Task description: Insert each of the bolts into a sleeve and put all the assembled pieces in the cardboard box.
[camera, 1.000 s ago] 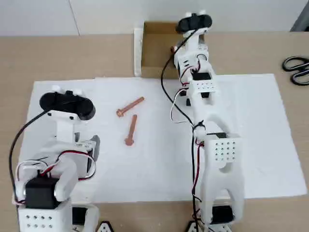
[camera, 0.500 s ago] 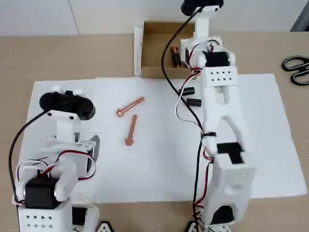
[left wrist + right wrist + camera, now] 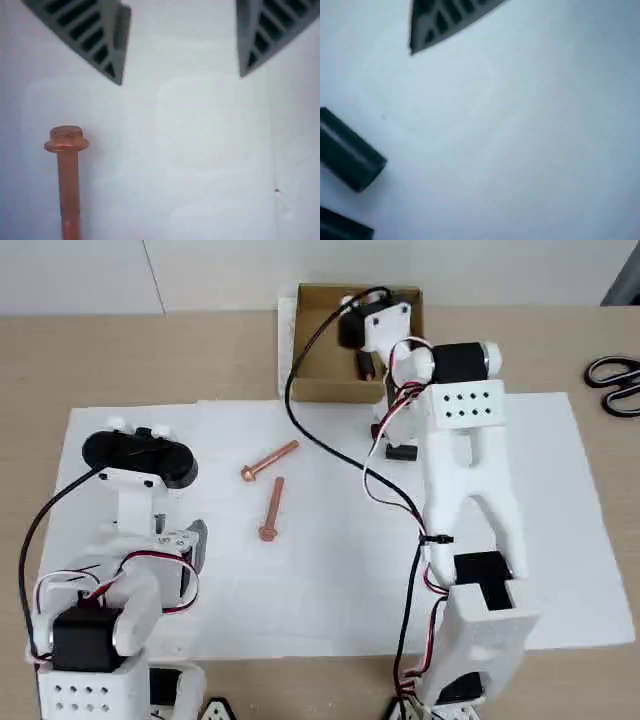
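over the last second the right arm has reached out over the cardboard box, then drawn back and folded, so that its wrist now points down at the white sheet just in front of the box. a dark piece with a copper end, judged to be an assembled bolt and sleeve released in that interval, lies inside the box near its front wall. the right wrist view shows a loose sleeve on the sheet, part of a second sleeve beside it, and a single tip of the right jaws, so their state cannot be told. the left arm has not moved. the left jaws are spread wide and empty above the sheet, with one bolt head lying near them. the farther bolt and the nearer bolt lie loose on the sheet, well apart from the box. judgement: one piece is delivered, two assemblies remain, and the right arm is placed to collect the next sleeve.
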`<state>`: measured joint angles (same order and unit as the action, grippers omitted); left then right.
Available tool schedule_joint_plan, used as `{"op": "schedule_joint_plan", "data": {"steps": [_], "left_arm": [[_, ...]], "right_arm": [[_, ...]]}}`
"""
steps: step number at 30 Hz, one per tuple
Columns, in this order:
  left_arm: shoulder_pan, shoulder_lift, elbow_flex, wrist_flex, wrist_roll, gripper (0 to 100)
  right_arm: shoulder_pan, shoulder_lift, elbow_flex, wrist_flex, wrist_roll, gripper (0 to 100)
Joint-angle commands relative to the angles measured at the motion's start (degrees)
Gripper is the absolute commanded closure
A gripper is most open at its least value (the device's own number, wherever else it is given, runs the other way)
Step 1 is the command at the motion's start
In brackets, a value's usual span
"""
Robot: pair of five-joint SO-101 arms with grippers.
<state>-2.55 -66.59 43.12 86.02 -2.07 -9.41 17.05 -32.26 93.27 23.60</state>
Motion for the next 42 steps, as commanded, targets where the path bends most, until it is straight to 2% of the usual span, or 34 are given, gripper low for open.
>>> {"op": "schedule_joint_plan", "data": {"steps": [1, 6, 14, 18, 23, 33, 42], "left_arm": [[-0.26, -0.35, -1.71, -0.09, -0.44, 86], [-0.26, -0.35, -1.71, -0.09, -0.44, 86], [-0.26, -0.35, -1.8, 0.0, -0.44, 86], [-0.26, -0.35, -1.8, 0.0, -0.44, 86], [-0.26, -0.35, -1.8, 0.0, -0.44, 86], [-0.26, -0.35, -1.8, 0.0, -0.44, 86], [-0.26, -0.35, -1.8, 0.0, -0.53, 86]], "right_arm": [[-0.48, -3.38, -2.2, -2.33, 1.41, 78.5], [-1.19, -1.54, 4.92, 2.51, 1.49, 78.4], [-1.98, 9.36, 9.05, -4.09, 1.67, 78.6], [-1.89, 14.81, 8.0, -2.07, 5.63, 78.3], [-0.13, 13.85, 1.23, 1.45, 11.6, 78.4], [-0.4, 7.87, -0.62, 0.13, 30.07, 78.5], [-0.4, 15.16, -0.7, -4.88, 30.86, 78.5]]}}
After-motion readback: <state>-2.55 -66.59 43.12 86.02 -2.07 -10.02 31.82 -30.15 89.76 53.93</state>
